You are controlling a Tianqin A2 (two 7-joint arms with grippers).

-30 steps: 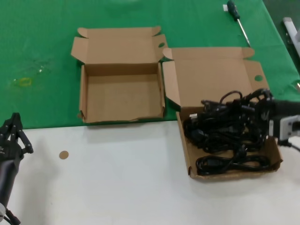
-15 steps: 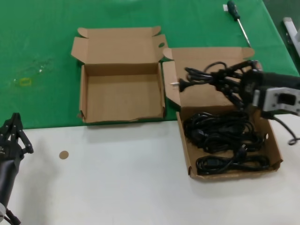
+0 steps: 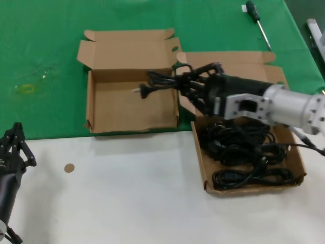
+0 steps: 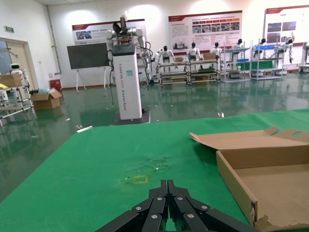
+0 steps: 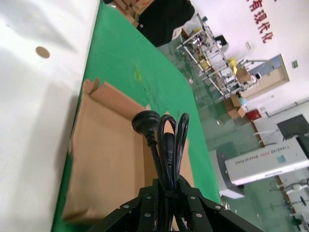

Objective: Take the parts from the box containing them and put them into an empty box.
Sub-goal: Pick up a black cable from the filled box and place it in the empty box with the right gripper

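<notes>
You're carrying one coiled black rubber power cord (image 3: 175, 81), your right hand (image 3: 199, 87) clenching it, over the smaller empty brown cardboard box (image 3: 96, 109); next, I'd say, lowering and releasing.

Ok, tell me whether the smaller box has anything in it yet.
Empty: the smaller box shows only bare floor. The right gripper holds a cord above its right side, not yet released.

Matt brown corrugated cardboard boxes (image 3: 129, 101) sit on green cloth (image 3: 45, 46) and white table; the black rubber cords (image 3: 244, 147) look faintly glossy.
</notes>
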